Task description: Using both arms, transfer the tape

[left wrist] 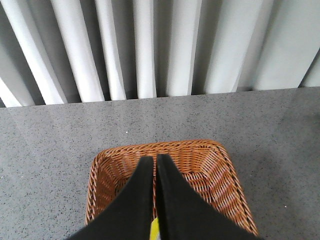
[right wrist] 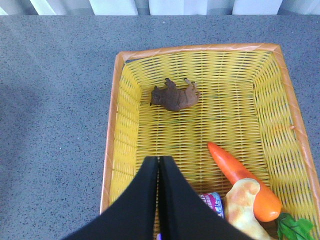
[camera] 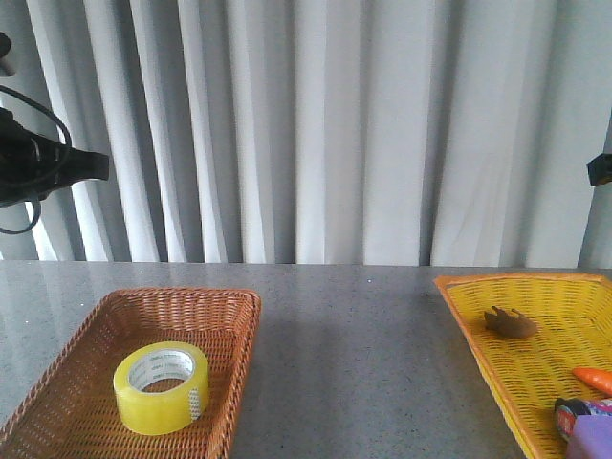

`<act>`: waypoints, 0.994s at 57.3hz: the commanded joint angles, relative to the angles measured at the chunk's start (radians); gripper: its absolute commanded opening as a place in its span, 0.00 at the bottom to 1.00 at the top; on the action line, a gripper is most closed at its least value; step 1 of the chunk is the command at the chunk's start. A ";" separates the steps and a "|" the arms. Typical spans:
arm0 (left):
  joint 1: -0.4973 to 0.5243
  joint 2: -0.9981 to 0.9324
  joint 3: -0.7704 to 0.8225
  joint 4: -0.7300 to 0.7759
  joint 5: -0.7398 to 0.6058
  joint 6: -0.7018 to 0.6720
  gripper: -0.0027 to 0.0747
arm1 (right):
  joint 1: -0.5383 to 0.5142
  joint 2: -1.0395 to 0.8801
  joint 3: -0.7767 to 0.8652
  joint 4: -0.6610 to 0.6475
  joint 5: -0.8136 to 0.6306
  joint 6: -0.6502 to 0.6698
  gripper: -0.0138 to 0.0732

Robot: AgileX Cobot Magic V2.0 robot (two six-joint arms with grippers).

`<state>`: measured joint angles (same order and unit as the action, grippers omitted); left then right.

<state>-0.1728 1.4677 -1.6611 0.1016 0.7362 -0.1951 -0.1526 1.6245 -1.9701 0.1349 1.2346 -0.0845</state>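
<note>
The yellow tape roll (camera: 161,386) with a white printed core lies in the brown wicker basket (camera: 225,306) at the front left. In the left wrist view only a yellow sliver of the tape (left wrist: 155,230) shows between the fingers. My left gripper (left wrist: 154,160) is shut and empty, high above that basket (left wrist: 220,160). Part of the left arm (camera: 43,163) shows at the left edge of the front view. My right gripper (right wrist: 158,160) is shut and empty, high above the yellow basket (right wrist: 120,115). A bit of the right arm (camera: 601,168) shows at the right edge.
The yellow basket (camera: 497,363) at the front right holds a brown toy animal (right wrist: 174,95), an orange carrot (right wrist: 240,180), a pale yellowish object (right wrist: 242,205) and a pink printed item (right wrist: 212,201). A grey speckled table (camera: 354,344) lies between the baskets. White curtains hang behind.
</note>
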 commanded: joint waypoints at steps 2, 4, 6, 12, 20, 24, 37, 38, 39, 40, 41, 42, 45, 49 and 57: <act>0.001 -0.035 0.020 -0.007 -0.101 -0.002 0.03 | -0.006 -0.042 -0.022 0.005 -0.049 -0.003 0.15; -0.001 -0.057 0.065 -0.027 -0.131 -0.002 0.03 | -0.006 -0.042 -0.022 0.005 -0.049 -0.003 0.15; -0.005 -0.090 0.121 -0.055 -0.170 0.000 0.03 | -0.006 -0.042 -0.022 0.005 -0.049 -0.003 0.15; -0.010 -0.215 0.310 -0.110 -0.342 0.046 0.03 | -0.006 -0.042 -0.022 0.005 -0.049 -0.003 0.15; -0.010 -0.431 0.599 -0.134 -0.543 0.100 0.03 | -0.006 -0.042 -0.022 0.006 -0.050 -0.003 0.15; -0.010 -0.553 0.742 -0.134 -0.610 0.105 0.03 | -0.006 -0.042 -0.022 0.006 -0.049 -0.003 0.15; -0.010 -0.954 1.149 -0.134 -0.679 0.105 0.03 | -0.006 -0.042 -0.022 0.004 -0.049 -0.003 0.15; -0.010 -0.975 1.172 -0.134 -0.684 0.105 0.03 | -0.006 -0.042 -0.022 0.004 -0.049 -0.003 0.15; -0.010 -1.007 1.205 -0.134 -0.685 0.105 0.03 | -0.006 -0.042 -0.022 0.004 -0.049 -0.003 0.15; -0.010 -1.027 1.227 -0.134 -0.690 0.105 0.03 | -0.006 -0.042 -0.022 0.004 -0.049 -0.003 0.15; -0.010 -1.057 1.259 -0.134 -0.696 0.105 0.03 | -0.006 -0.042 -0.022 0.004 -0.049 -0.003 0.15; -0.010 -1.076 1.281 -0.134 -0.700 0.105 0.03 | -0.006 -0.042 -0.022 0.004 -0.049 -0.003 0.15; -0.010 -1.148 1.363 -0.134 -0.720 0.105 0.03 | -0.006 -0.042 -0.022 0.004 -0.049 -0.003 0.15; -0.010 -1.231 1.461 -0.134 -0.755 0.104 0.03 | -0.006 -0.042 -0.022 0.004 -0.049 -0.003 0.15; -0.008 -1.370 1.624 -0.135 -0.810 0.102 0.03 | -0.006 -0.042 -0.022 0.004 -0.049 -0.003 0.15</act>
<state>-0.1757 0.1552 -0.0865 -0.0223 0.0466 -0.0883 -0.1526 1.6245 -1.9701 0.1349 1.2346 -0.0845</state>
